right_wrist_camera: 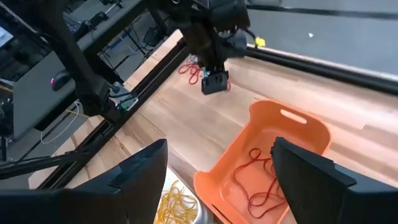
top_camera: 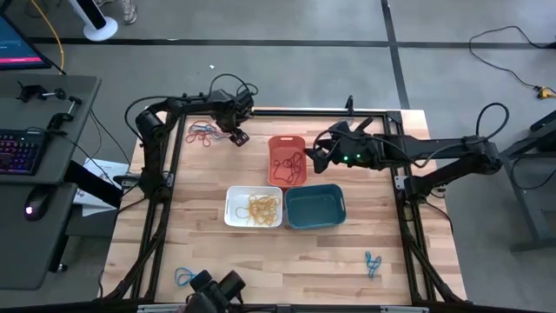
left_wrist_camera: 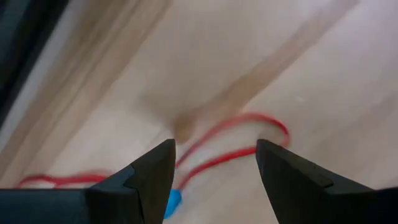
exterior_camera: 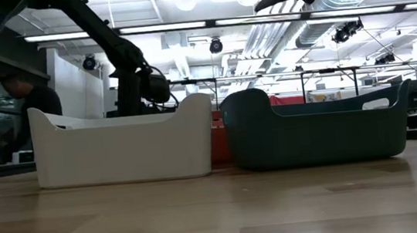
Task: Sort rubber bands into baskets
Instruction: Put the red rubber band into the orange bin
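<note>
Between the parted fingers of left gripper (left_wrist_camera: 214, 180), just under, red rubber band (left_wrist_camera: 239, 140) flat on table (left_wrist_camera: 323, 74), light, soft, stretchy, best pinched across one thin strand; right gripper (right_wrist_camera: 217, 180) open over orange basket (right_wrist_camera: 292, 134).

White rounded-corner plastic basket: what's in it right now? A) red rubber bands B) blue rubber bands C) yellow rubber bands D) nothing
C: in the high view the white rounded-corner plastic basket holds a heap of thin yellow rubber bands; the red rubber bands lie in the orange-red plastic basket.
</note>
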`<action>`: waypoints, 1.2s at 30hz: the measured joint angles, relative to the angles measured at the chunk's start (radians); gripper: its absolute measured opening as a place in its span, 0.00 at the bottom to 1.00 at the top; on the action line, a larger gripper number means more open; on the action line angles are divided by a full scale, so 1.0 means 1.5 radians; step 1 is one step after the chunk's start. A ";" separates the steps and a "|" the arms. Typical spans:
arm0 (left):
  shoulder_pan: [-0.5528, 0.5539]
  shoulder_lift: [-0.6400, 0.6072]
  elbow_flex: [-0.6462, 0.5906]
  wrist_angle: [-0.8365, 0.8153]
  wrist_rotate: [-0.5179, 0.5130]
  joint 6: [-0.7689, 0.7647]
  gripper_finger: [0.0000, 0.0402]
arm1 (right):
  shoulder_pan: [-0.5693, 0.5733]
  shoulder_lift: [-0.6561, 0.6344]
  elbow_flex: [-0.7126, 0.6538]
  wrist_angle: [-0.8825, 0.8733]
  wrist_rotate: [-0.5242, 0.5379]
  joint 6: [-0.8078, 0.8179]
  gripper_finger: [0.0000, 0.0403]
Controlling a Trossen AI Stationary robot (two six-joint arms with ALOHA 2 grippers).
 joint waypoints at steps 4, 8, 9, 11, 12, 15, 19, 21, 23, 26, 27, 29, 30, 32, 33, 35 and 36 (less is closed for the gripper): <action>0.008 0.001 0.001 0.028 0.000 0.027 0.54 | 0.010 0.020 0.000 0.000 0.000 0.031 0.68; 0.015 0.010 0.002 0.023 0.027 0.041 0.47 | 0.029 0.037 0.000 0.000 -0.006 0.057 0.68; 0.017 0.014 0.004 0.017 0.033 0.041 0.43 | 0.034 0.040 0.000 0.000 -0.006 0.059 0.68; 0.016 0.027 0.005 0.007 0.043 0.041 0.36 | 0.046 0.043 0.000 0.000 -0.006 0.065 0.68; 0.016 0.033 0.005 0.004 0.047 0.039 0.32 | 0.051 0.043 0.000 0.000 -0.006 0.069 0.68; 0.007 0.039 0.005 0.001 0.054 0.023 0.18 | 0.064 0.043 0.000 0.001 -0.005 0.076 0.68; -0.011 0.038 0.008 -0.002 0.046 0.015 0.02 | 0.078 0.043 0.000 0.001 0.018 0.077 0.68; -0.016 0.032 0.018 -0.009 0.047 0.008 0.01 | 0.082 0.043 0.000 0.001 0.025 0.077 0.68; -0.017 0.020 0.029 -0.016 0.055 0.001 0.00 | 0.084 0.043 0.000 0.001 0.027 0.077 0.68; -0.018 -0.015 0.061 -0.012 0.077 -0.006 0.00 | 0.084 0.043 0.000 0.001 0.027 0.074 0.68; -0.018 -0.034 0.071 -0.009 0.084 -0.009 0.00 | 0.084 0.043 0.000 0.000 0.027 0.074 0.68; -0.016 -0.069 0.085 -0.007 0.095 -0.013 0.00 | 0.084 0.043 0.000 0.000 0.028 0.067 0.68; -0.016 -0.082 0.088 -0.005 0.102 -0.014 0.00 | 0.084 0.043 0.000 0.001 0.028 0.062 0.68; -0.023 -0.109 0.092 0.004 0.104 -0.019 0.00 | 0.084 0.043 0.000 0.000 0.028 0.056 0.68; -0.028 -0.126 0.095 0.012 0.106 -0.022 0.00 | 0.084 0.043 0.000 0.000 0.028 0.053 0.68; -0.038 -0.159 0.102 0.021 0.111 -0.035 0.00 | 0.084 0.043 0.000 0.001 0.028 0.045 0.68; -0.044 -0.171 0.102 0.020 0.115 -0.040 0.00 | 0.084 0.043 0.000 0.001 0.028 0.040 0.68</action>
